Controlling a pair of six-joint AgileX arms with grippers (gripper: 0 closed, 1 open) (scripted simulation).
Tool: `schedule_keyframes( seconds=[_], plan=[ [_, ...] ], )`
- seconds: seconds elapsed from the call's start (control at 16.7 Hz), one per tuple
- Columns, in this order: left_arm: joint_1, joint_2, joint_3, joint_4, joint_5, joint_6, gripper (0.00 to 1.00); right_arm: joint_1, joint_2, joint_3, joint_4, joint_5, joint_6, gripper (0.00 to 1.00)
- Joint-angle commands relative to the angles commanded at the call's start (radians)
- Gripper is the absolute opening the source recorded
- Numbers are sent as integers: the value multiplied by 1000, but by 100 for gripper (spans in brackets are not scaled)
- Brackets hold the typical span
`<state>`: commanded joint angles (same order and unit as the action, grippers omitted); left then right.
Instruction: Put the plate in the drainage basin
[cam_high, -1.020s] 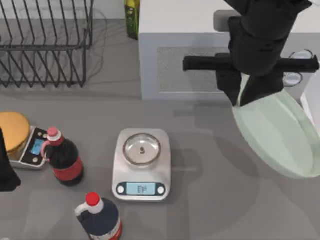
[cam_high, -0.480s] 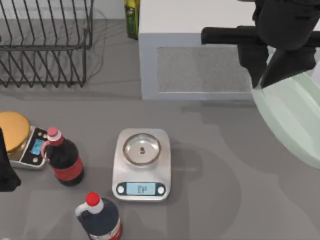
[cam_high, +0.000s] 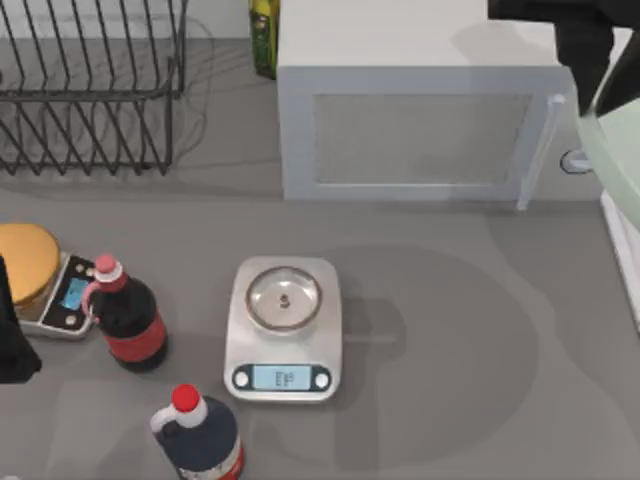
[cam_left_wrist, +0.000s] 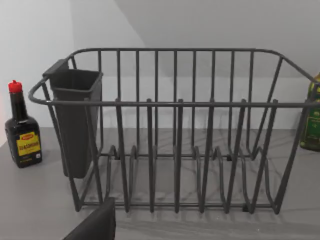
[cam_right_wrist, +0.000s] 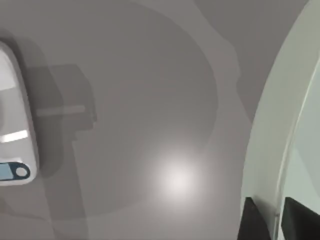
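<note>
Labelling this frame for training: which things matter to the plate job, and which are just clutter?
Job:
plate, gripped by the right hand
drainage basin, white edge at the table's right

Clutter:
kitchen scale
microwave
dish rack
two dark bottles
</note>
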<state>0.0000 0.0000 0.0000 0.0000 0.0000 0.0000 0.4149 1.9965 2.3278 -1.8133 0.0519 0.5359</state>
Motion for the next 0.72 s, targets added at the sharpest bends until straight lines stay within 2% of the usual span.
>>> schedule_keyframes(
  seconds=[0.42,0.72],
  plan=[
    [0,0,0,0,0,0,100,-386,368,370,-42,25,-306,0],
    [0,0,0,0,0,0,100,-491,649,539,25,-21,-531,0]
  ],
)
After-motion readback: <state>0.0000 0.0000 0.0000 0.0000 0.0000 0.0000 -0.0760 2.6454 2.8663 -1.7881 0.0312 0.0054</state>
